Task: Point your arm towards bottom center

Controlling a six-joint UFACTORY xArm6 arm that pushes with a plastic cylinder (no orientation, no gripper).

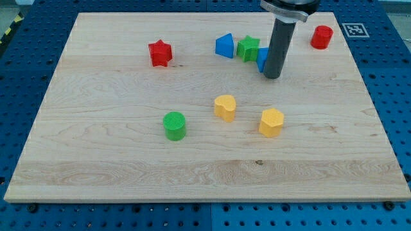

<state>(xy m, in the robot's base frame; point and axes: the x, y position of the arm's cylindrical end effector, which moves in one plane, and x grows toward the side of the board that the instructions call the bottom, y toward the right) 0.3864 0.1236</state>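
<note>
Eight light, rigid blocks dot the board [96, 160]; my tip [272, 77], a bare jawless rod holding nothing, rests against the half-hidden blue block [262, 59], bottom centre at seven o'clock.

Pale grained wooden board [128, 154]; ridged plastic-looking green cylinder [174, 125].

From my tip [271, 77], the way toward the view's bottom centre is partly blocked: a yellow heart-shaped block [225, 107] and a yellow hexagonal block [271, 122] sit below, a gap between them.
</note>
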